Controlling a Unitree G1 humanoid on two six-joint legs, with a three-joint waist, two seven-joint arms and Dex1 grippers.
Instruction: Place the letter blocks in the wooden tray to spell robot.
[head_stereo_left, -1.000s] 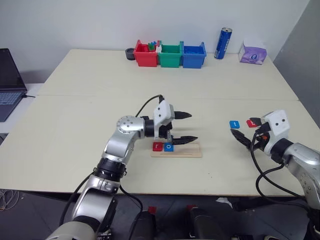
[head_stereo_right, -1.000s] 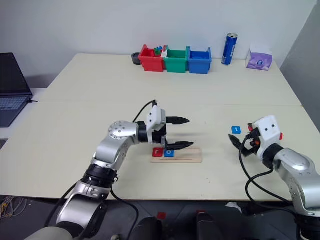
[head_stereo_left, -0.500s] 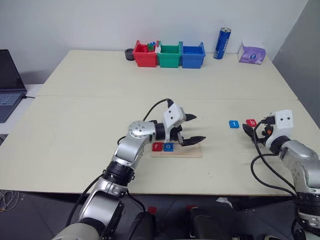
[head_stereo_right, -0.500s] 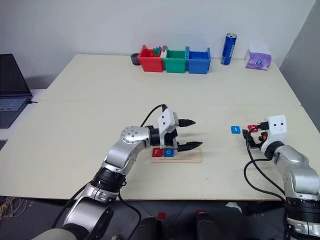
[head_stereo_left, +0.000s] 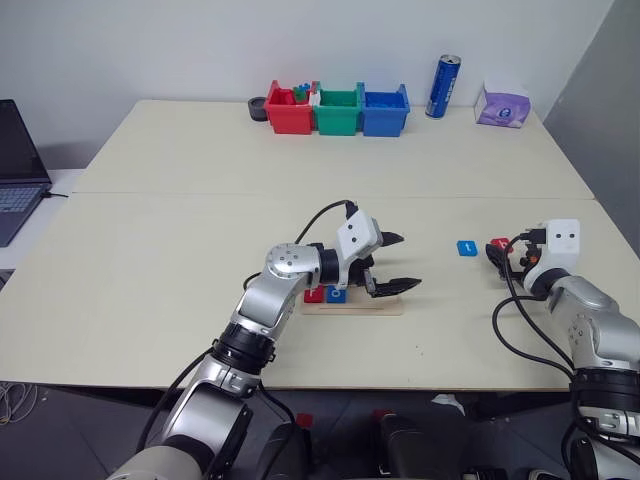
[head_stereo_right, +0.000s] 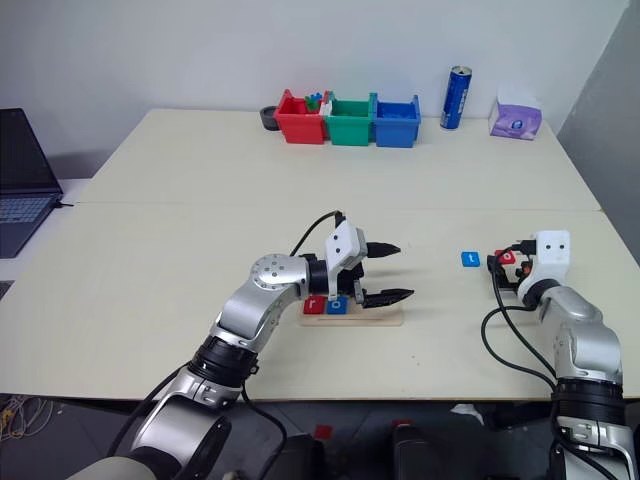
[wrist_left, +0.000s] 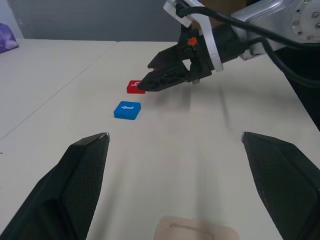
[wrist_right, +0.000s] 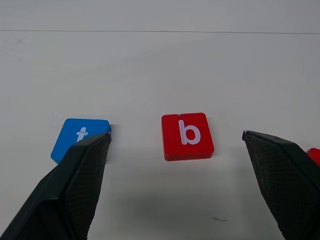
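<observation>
Flat square red "b" tile (wrist_right: 187, 136), glossy; blue "t" tile (wrist_right: 80, 138) beside.

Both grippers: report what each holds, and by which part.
Nothing held. The left gripper is open over the wooden tray; the right gripper is open near the red b block.

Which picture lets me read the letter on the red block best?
The right wrist view: the red b block lies facing the camera, beyond the open fingers. In the left wrist view and the eye views it is a small red tile, its letter unreadable.
</observation>
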